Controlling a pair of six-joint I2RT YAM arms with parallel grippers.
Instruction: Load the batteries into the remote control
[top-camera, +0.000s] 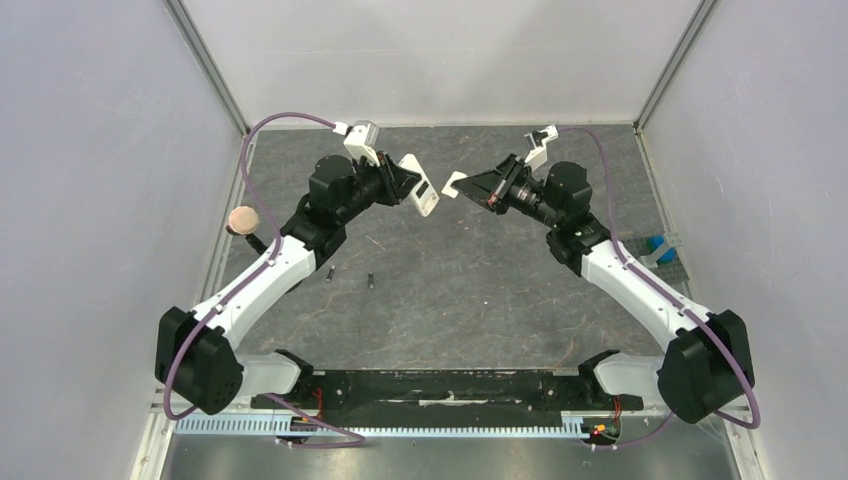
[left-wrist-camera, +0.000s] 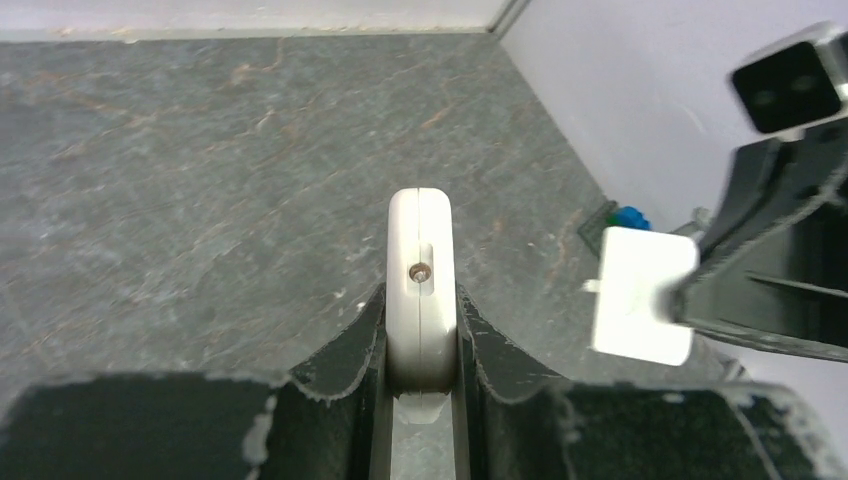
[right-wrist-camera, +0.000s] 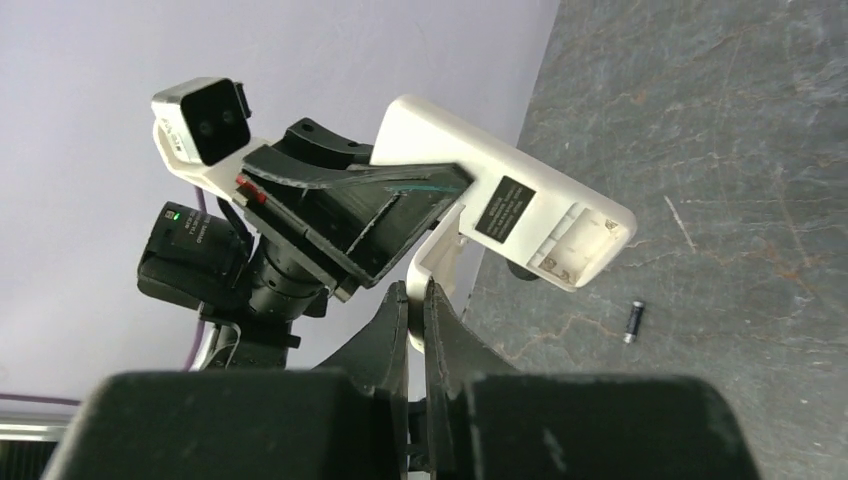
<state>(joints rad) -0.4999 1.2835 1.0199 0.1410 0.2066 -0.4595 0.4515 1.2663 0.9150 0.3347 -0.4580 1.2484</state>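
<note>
My left gripper (top-camera: 403, 182) is shut on the white remote control (top-camera: 420, 188) and holds it above the table. In the left wrist view the remote (left-wrist-camera: 421, 285) stands edge-on between the jaws. The right wrist view shows its back (right-wrist-camera: 505, 200) with the battery compartment (right-wrist-camera: 580, 236) open and empty. My right gripper (top-camera: 478, 186) is shut on the small white cover piece (top-camera: 455, 184), a short way right of the remote; it also shows in the right wrist view (right-wrist-camera: 441, 250). Two batteries (top-camera: 329, 271) (top-camera: 371, 280) lie on the table; one shows in the right wrist view (right-wrist-camera: 632, 322).
A blue object (top-camera: 657, 248) sits at the table's right edge by the wall. A peach round knob (top-camera: 243, 219) stands at the left edge. Pale walls enclose the table on three sides.
</note>
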